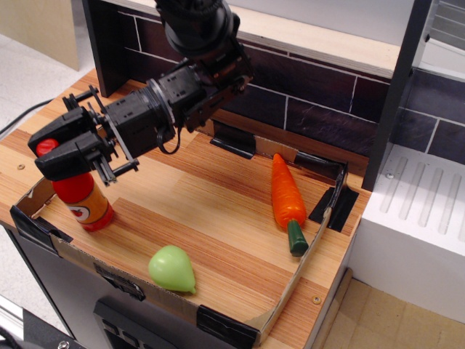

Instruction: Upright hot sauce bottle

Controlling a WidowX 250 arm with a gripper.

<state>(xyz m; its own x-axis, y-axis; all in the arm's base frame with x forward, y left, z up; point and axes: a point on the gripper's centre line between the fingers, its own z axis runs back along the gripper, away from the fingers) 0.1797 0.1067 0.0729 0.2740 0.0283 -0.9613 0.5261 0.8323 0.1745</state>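
Observation:
The hot sauce bottle (84, 201) is red with a red cap and an orange label bearing a red-white emblem. It stands upright at the front left corner of the wooden board (196, 211). My black gripper (64, 149) reaches in from the upper right and its fingers close around the bottle's neck, with the cap showing between their tips. The bottle's base seems to rest on the board.
An orange carrot with a green stem (286, 198) lies at the right side of the board. A light green pear-like toy (172, 268) lies near the front edge. A low cardboard rim (43, 193) borders the board. A dark brick wall stands behind.

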